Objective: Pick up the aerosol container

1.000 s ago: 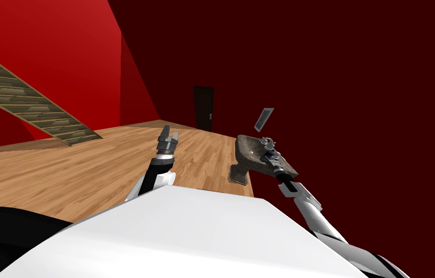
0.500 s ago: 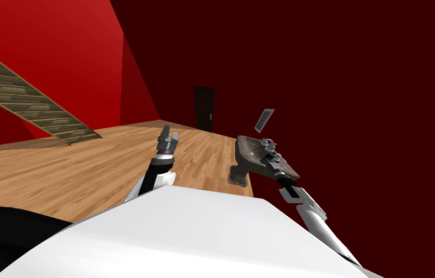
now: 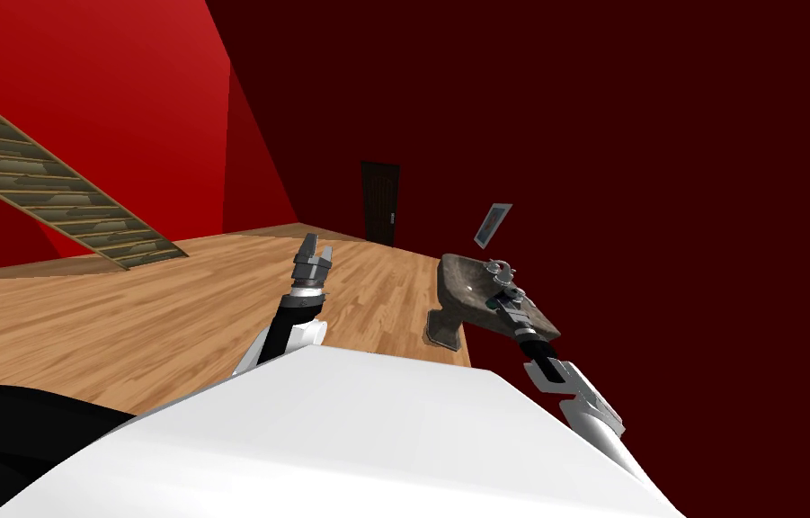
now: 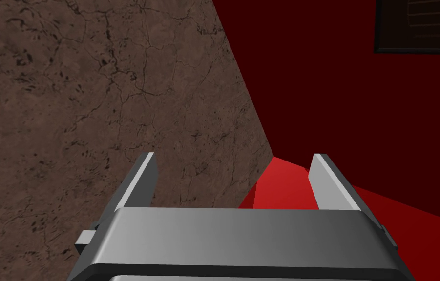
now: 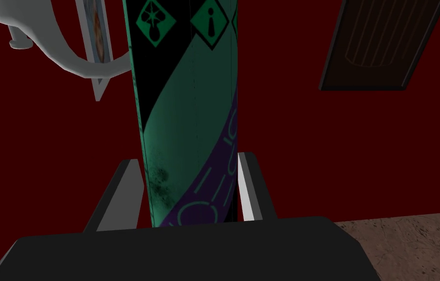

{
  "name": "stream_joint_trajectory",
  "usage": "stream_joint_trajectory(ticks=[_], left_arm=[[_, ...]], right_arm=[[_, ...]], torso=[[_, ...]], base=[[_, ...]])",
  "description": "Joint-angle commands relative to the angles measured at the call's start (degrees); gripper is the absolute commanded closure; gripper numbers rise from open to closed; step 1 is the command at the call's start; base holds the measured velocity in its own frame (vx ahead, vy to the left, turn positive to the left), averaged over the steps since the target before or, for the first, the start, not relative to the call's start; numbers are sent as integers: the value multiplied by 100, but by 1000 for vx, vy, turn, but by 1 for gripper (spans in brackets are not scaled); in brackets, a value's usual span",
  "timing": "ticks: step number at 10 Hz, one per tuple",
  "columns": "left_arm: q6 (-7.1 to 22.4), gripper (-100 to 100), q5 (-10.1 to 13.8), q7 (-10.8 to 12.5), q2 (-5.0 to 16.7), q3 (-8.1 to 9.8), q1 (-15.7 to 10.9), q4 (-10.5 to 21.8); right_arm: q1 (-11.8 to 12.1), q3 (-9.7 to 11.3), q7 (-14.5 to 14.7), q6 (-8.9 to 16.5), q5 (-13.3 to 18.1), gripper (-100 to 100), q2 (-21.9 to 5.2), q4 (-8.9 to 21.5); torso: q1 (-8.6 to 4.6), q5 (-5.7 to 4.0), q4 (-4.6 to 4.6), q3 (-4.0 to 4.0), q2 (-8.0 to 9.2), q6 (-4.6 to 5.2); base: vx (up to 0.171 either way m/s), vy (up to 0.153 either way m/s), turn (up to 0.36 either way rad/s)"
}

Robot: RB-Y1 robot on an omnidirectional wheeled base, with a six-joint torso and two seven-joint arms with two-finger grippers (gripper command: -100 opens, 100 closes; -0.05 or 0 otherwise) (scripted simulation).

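Teal, black and purple, with diamond hazard marks, the aerosol container [image 5: 189,122] is clenched between the right hand's [image 5: 188,160] fingers. Its long axis runs along them, above the stone sink [image 3: 461,277]. A pale faucet [image 5: 57,53] curves near one side; the other side is open. The left hand [image 4: 233,156] is released, fingers spread.

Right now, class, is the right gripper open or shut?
Shut: the right gripper holds the aerosol can, both fingers pressing its sides.

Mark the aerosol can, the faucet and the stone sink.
aerosol can [image 5: 189,112]: right wrist view, green band of its body.
faucet [image 5: 70,58]: right wrist view, curved spout.
stone sink [image 3: 464,279]: head view, bare basin surface.
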Motion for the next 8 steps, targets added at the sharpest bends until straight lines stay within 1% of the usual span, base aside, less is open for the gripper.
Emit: stream_joint_trajectory(ticks=[1, 2, 3, 4, 5, 6, 7, 8], left_arm=[[0, 0, 0, 0, 0, 0, 0, 0], [0, 0, 0, 0, 0, 0, 0, 0], [0, 0, 0, 0, 0, 0, 0, 0], [0, 0, 0, 0, 0, 0, 0, 0], [0, 0, 0, 0, 0, 0, 0, 0], [0, 0, 0, 0, 0, 0, 0, 0], [0, 0, 0, 0, 0, 0, -1, 0], [0, 0, 0, 0, 0, 0, 0, 0]], right_arm=[[194, -32, -43, 21, 14, 100, -15, -286], [194, -32, -43, 21, 14, 100, -15, -439], [479, -239, -162, 187, 177, 100, 161, -612], [631, -239, -162, 187, 177, 100, 161, -793], [702, -239, -162, 187, 177, 100, 161, -982], [702, -239, -162, 187, 177, 100, 161, -1117], [976, -446, -281, 353, 340, 100, 337, -1319], [1117, -446, -281, 353, 340, 100, 337, -1484]], torso=[[0, 0, 0, 0, 0, 0], [7, 6, 4, 4, 5, -2], [16, 10, 7, 8, 10, -7], [10, 6, 3, 4, 3, -1], [6, 7, 4, 3, 1, 1], [12, 12, 8, 7, 7, -3], [21, 13, 10, 11, 13, -8], [11, 12, 8, 8, 7, 0]], base=[[27, -15, -6], [9, -5, -10], [51, -25, 32], [58, -28, 9], [27, -20, -18], [5, -11, -5], [49, -34, 40], [55, -31, 3]])
